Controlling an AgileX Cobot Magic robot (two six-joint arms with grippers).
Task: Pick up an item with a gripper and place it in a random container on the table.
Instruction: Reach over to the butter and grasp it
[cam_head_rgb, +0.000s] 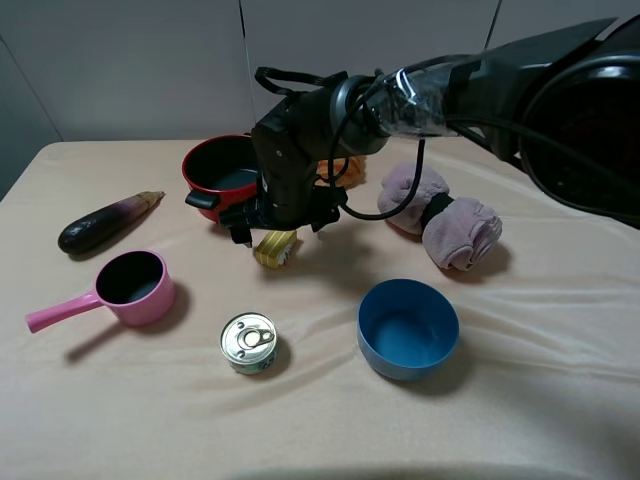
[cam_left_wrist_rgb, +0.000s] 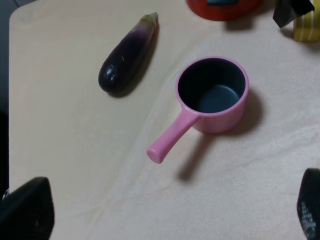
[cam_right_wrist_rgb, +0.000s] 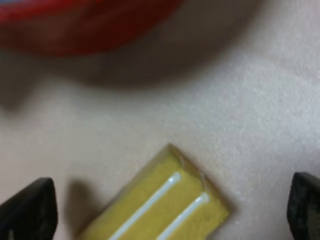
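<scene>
My right pincer (cam_head_rgb: 283, 228) hovers low over the yellow block (cam_head_rgb: 275, 248), jaws spread wide with nothing in them. In the right wrist view its two black fingertips (cam_right_wrist_rgb: 27, 210) stand well apart on either side of the block. The left pincer (cam_left_wrist_rgb: 167, 215) is open too, with only bare surface (cam_head_rgb: 560, 400) between its tips and the pink saucepan (cam_left_wrist_rgb: 212, 95) beyond.

From the high camera the block lies on the surface at about 5 o'clock of the red pot (cam_head_rgb: 225, 170), near it. It is at 12 to 1 o'clock of the tin can (cam_head_rgb: 249, 343) and at 10 o'clock of the blue bowl (cam_head_rgb: 408, 327), well apart from both.

I judge the block light and stiff, likely a hard toy piece that will not give or break under the pads. Its sides look smooth, so it could slip or twist out, and the ribbed lines on top offer no hold. It sits diagonal to my jaws, so I would turn the wrist square to it. Then I would close across the short width at mid-length, away from the white end.
</scene>
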